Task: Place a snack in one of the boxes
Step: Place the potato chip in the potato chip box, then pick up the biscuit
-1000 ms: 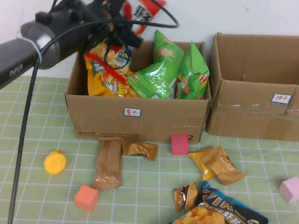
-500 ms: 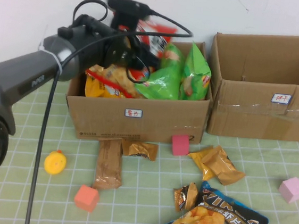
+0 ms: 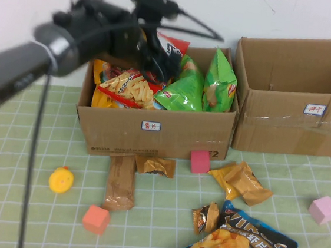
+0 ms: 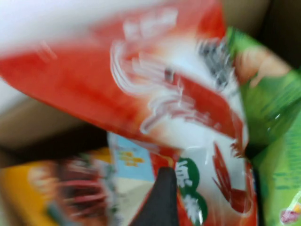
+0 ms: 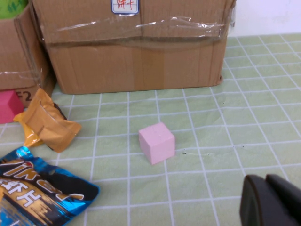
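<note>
While the left gripper (image 3: 161, 55) is poised over the box (image 3: 156, 132), the red snack bag (image 3: 172, 46) is seemingly being let go; light, crinkly, slippery, it is best held by the seam. The arm is stretched forward. The right gripper (image 5: 270, 200) is parked shut over the table (image 5: 197, 136).

Not much is legible here. The cardboard box (image 3: 152, 137) has a small blue-edged white label (image 3: 151, 125) with red handwriting I can't make out, and black print near its lower right corner (image 3: 211, 153) ends in "2". The taped box (image 5: 136, 52) has a similar label (image 5: 125, 4). The blue chip bag (image 5: 33, 188) has white lettering, unreadable.
</note>
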`<state>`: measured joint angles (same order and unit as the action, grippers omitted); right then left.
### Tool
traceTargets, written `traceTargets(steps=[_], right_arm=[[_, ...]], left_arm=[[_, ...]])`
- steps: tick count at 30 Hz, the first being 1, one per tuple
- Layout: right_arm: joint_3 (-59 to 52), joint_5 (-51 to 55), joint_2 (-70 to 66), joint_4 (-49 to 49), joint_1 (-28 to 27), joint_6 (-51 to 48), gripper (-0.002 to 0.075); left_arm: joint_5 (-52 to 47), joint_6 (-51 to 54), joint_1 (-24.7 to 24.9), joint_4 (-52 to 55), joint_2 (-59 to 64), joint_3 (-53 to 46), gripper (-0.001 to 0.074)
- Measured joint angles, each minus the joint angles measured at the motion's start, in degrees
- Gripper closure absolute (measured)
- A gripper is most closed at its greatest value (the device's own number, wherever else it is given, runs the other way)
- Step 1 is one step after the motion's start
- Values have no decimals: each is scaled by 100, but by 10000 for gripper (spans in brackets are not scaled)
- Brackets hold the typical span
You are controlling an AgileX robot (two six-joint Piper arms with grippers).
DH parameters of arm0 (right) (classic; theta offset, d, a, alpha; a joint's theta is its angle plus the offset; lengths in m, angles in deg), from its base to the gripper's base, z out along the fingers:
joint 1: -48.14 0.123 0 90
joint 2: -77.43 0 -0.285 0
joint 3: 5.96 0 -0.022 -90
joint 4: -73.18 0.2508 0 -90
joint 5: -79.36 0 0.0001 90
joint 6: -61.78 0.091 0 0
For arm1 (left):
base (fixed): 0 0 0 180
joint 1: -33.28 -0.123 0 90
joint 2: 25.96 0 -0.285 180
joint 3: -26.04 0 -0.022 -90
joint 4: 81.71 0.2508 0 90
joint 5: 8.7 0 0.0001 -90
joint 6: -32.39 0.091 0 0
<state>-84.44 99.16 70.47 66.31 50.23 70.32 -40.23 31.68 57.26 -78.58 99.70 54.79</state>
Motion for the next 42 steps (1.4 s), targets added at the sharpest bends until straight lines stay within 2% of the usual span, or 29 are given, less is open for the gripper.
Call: traceTargets(steps=[5,7,10,15,17,19,27,31,38,40,42], right_arm=[[0,0,0,0,0,0,728],[0,0,0,0,0,0,728],[0,0,0,0,0,0,728],[0,0,0,0,0,0,728],[0,0,0,0,0,0,728],[0,0,0,0,0,0,728],[0,0,0,0,0,0,728],[0,0,0,0,0,0,728],[0,0,0,0,0,0,728],[0,0,0,0,0,0,728],[0,0,0,0,0,0,728]], left_arm=[[-612,158,6,114,-900,0,78],[-977,293,31,130,-1219,0,111],[-1670,654,138,130,-1600,0,240],[-2802,1356,422,-91,-1829,-116,600],[-3042,1590,556,-313,-1839,-310,673],[-3131,1771,741,-639,-1839,-642,709],[-2449,1920,1839,-1191,-1862,-2454,734],[-2121,1964,2356,-1202,-1848,-2945,735],[-1629,1914,2577,-1062,-1588,-3000,731],[-1499,1874,2531,-1077,-1457,-2977,694],[-1384,1854,2473,-1082,-1290,-2911,612]])
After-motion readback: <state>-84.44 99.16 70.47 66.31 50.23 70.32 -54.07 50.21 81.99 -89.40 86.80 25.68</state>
